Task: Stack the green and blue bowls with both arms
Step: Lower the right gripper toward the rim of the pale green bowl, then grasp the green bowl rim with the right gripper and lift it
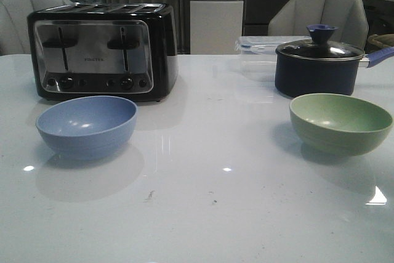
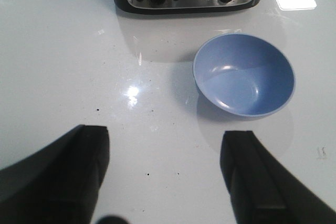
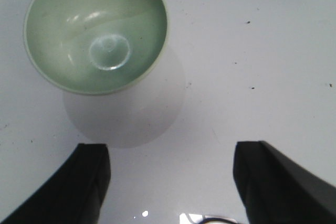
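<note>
The blue bowl (image 1: 87, 125) sits upright and empty on the white table at the left, in front of the toaster; it also shows in the left wrist view (image 2: 244, 74). The green bowl (image 1: 340, 122) sits upright and empty at the right, in front of the saucepan; it also shows in the right wrist view (image 3: 96, 31). My left gripper (image 2: 165, 174) is open and empty above bare table, short of the blue bowl. My right gripper (image 3: 170, 179) is open and empty above bare table, short of the green bowl. Neither arm shows in the front view.
A black and silver toaster (image 1: 101, 50) stands at the back left. A dark navy saucepan with a glass lid (image 1: 320, 63) stands at the back right, a clear plastic container (image 1: 258, 50) beside it. Chairs stand behind the table.
</note>
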